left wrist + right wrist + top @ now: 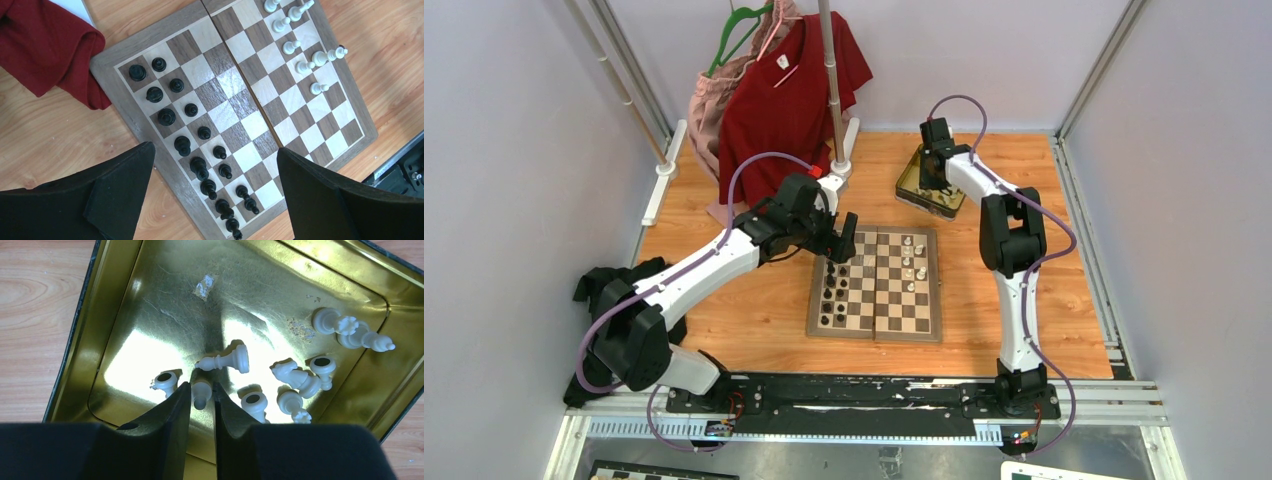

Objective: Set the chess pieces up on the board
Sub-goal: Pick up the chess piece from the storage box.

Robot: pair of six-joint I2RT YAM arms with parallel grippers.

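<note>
The middle files of the board (879, 300) lie open, a wide lane from near edge to far. Black figures (200, 132) line its two left files. White chess pieces (305, 55) crowd the far right, and the near right squares are bare. The left pincer (214, 148) hangs over the left half, jaws spread wide, with a red shirt (45, 45) butting the board's corner. Inside the gold tin (80, 340) the right pincer (201, 387) straddles one white piece. Others lie scattered close alongside, walls hem every side, and one end of the floor is bare.

One board (235, 107), one tin (165, 300), sixteen black figures (166, 116), sixteen white chess pieces (225, 360)
</note>
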